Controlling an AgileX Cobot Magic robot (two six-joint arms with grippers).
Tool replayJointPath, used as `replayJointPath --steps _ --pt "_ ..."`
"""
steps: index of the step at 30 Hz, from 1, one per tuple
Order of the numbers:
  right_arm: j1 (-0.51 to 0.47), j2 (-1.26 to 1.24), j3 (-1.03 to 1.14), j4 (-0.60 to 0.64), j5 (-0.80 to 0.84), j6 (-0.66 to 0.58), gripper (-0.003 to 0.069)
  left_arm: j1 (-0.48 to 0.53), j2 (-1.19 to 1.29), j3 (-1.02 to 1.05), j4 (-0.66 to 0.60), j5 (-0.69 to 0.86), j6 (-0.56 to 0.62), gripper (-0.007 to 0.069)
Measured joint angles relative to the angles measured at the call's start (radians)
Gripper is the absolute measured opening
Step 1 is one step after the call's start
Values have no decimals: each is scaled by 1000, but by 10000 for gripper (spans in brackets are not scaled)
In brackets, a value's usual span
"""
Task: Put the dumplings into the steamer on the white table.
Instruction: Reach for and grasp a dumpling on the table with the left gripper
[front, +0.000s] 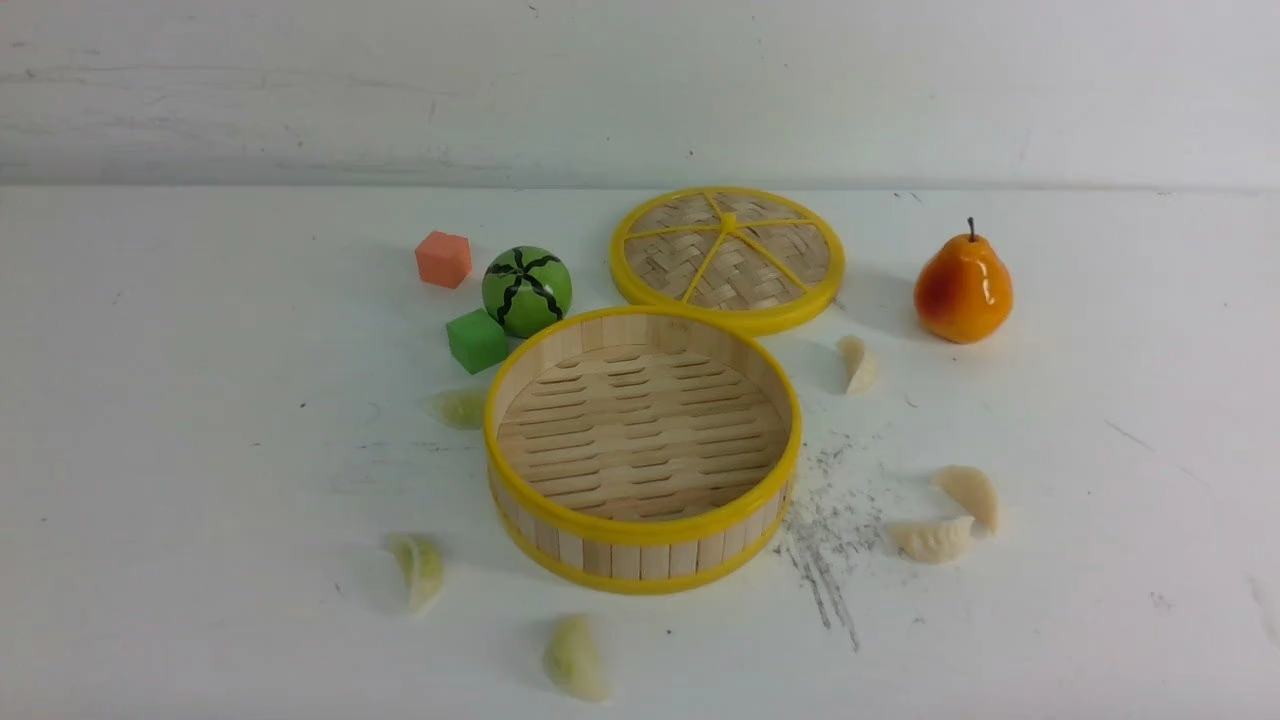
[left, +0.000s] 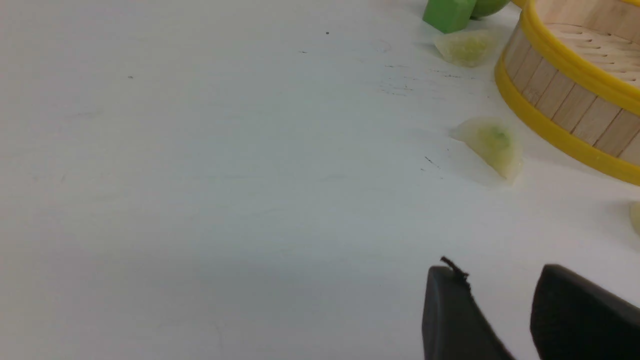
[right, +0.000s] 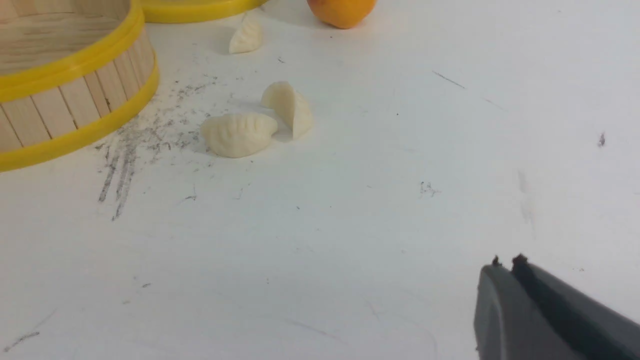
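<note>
Dumplings (front: 935, 540): all six on table (front: 250, 500), none in steamer (front: 645, 560) yet. L gripper (left: 495, 267) part open, w/o load; R gripper (right: 507, 262) closed, w/o load.

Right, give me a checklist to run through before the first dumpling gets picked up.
1. Steamer upright, its open top uncovered: ok.
2. Lid off the steamer, on the table behind it: ok.
3. Left gripper open and holding nothing: ok.
4. Right gripper open for a pick: not ok, its fingertips are together.
5. Each cream dumpling standing apart for a clean grasp: not ok, two lie close together on the right.
6. Dumplings soft or firm to grip: cannot tell.
</note>
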Motion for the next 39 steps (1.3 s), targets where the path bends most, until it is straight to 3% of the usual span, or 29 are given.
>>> replayJointPath --steps 32,38,39 --pt "0 0 0 0 0 0 62 0 0 0 19 -4 8 239" --pt "0 0 0 -23 -4 0 72 0 0 0 37 -105 8 239" --pt "0 0 0 -39 -15 0 74 0 0 0 39 -185 8 239"
